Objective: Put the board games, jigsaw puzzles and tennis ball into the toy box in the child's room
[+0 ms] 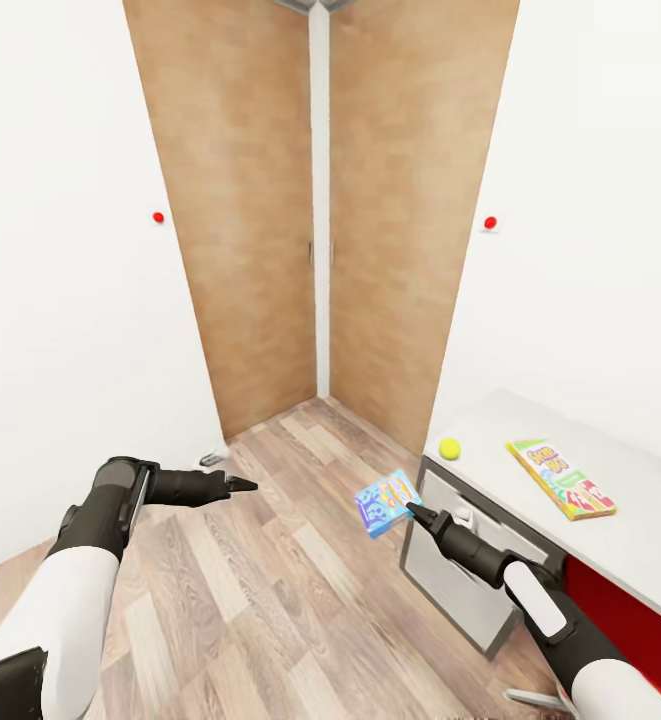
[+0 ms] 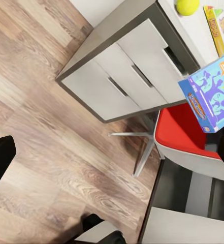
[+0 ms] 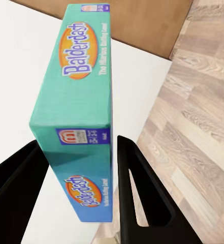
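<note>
Right end effector (image 1: pixel 411 510) clamped on thin edges of blue board game (image 1: pixel 388 502), held over floor left of counter (image 1: pixel 530 480) | left end effector (image 1: pixel 242 485) open and empty | box likely light, stiff, slick; edge grip suits | tennis ball (image 1: pixel 450 448) and second board game (image 1: pixel 561 478) on counter.

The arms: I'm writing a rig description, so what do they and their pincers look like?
Both arms match. Each has a glossy white shell on the upper segments, seen on the left arm and the right arm, then a black forearm and wrist tapering to a black pincer: left pincer, right pincer. Up close, the right pincer's fingers are flat, matte black and wedge-shaped. No cables or markings visible.
</note>
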Controlling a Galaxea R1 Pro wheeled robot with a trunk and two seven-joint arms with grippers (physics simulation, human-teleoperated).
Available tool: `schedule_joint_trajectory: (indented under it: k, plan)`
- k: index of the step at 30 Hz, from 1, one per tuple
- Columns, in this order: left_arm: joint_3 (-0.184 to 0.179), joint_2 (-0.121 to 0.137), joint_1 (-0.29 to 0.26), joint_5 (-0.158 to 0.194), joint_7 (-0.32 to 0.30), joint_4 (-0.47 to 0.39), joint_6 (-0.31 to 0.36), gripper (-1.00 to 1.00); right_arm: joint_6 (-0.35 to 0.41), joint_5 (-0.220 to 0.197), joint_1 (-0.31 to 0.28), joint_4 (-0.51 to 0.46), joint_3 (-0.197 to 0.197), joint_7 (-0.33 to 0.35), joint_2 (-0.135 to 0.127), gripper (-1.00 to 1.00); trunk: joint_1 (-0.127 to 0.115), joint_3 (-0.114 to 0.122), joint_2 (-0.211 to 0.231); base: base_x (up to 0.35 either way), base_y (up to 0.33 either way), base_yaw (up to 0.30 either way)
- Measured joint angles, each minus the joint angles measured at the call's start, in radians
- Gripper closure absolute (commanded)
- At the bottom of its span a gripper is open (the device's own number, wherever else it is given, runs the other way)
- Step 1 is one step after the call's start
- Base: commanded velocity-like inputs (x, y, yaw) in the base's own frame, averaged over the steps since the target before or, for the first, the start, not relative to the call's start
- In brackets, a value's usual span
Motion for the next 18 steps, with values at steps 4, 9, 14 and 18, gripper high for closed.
schedule_joint_trajectory:
  k: [4,9,14,18]
  plan:
    - [0.0,0.0,0.0,0.0,0.0,0.0,0.0,-1.0,0.0,0.0,0.0,0.0,0.0,0.0,0.0,1.0,0.0,-0.005,0.0,-0.009,0.0,-0.186]
    - [0.0,0.0,0.0,0.0,0.0,0.0,0.0,-1.0,0.0,0.0,0.0,0.0,0.0,0.0,0.001,1.0,0.0,-0.011,0.0,-0.001,0.0,-0.186]
    - [0.0,0.001,0.0,0.0,0.0,0.0,0.0,-1.0,0.0,0.0,0.0,0.0,0.0,0.0,0.001,1.0,0.0,-0.017,0.0,0.0,0.0,-0.186]
    - [0.0,0.001,0.0,0.0,0.0,0.0,0.0,-1.0,0.0,0.0,0.0,0.0,0.0,0.0,0.0,1.0,0.0,-0.022,0.0,-0.043,0.008,-0.186]
